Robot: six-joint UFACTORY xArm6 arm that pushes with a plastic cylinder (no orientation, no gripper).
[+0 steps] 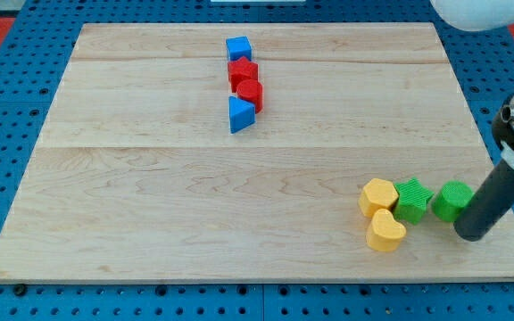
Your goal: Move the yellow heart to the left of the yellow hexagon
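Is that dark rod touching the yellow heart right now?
No, my tip sits at the view's right beside the green block, apart from the yellow heart, which lies just below the yellow hexagon.

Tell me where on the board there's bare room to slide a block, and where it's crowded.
Free: the whole stretch at the view's left of the wooden board, and the middle between the top column and the lower-right cluster. Crowded: the column of blue cube, red blocks and blue triangle; also around yellow hexagon, yellow heart, green star, green block, with my tip beside it.
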